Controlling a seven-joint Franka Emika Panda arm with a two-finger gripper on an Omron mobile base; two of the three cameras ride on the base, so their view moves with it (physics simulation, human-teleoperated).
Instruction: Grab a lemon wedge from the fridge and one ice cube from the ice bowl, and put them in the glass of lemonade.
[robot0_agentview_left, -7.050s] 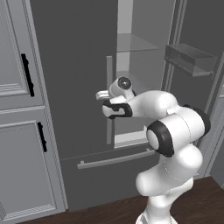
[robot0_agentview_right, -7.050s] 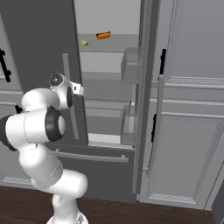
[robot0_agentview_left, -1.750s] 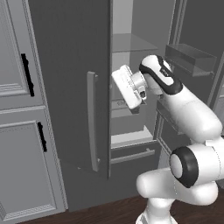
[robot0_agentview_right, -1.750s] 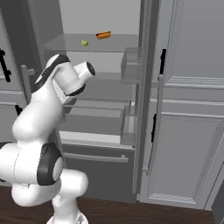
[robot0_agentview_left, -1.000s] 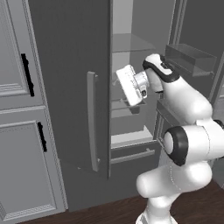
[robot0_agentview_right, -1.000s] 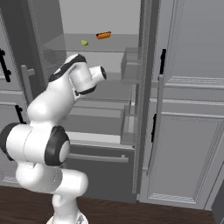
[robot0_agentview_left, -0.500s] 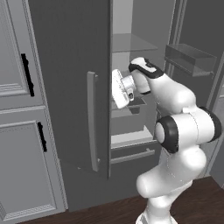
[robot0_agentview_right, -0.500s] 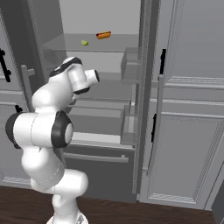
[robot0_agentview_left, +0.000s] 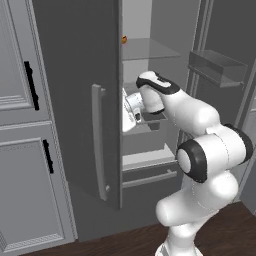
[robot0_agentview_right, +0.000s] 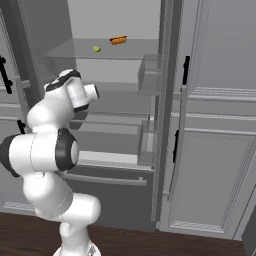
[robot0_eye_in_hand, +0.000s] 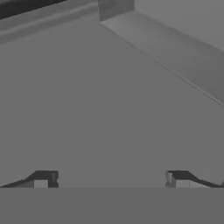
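Note:
The fridge (robot0_agentview_left: 75, 75) stands with both doors swung open. On its upper shelf (robot0_agentview_right: 125, 55) lies the lemon wedge (robot0_agentview_right: 96, 48), small and yellow-green. My gripper (robot0_agentview_left: 129, 109) is inside the fridge at middle-shelf level, close to the inner edge of the left door and well below the wedge. In the hand view my gripper (robot0_eye_in_hand: 109, 180) is open, its fingertips (robot0_eye_in_hand: 43, 179) wide apart over a bare grey surface, with nothing between them. The glass of lemonade and the ice bowl are out of view.
A hot dog in a bun (robot0_agentview_right: 118, 40) lies just right of the wedge. The right door carries bins (robot0_agentview_left: 215, 62) that jut inward. The bottom drawer (robot0_agentview_right: 105, 177) is shut. Panelled cabinets (robot0_agentview_right: 215, 100) with black handles flank the fridge.
The arm has folded and the hand has dropped down and left, staying at the left door's edge as the door swung further open. The jaws stayed open.

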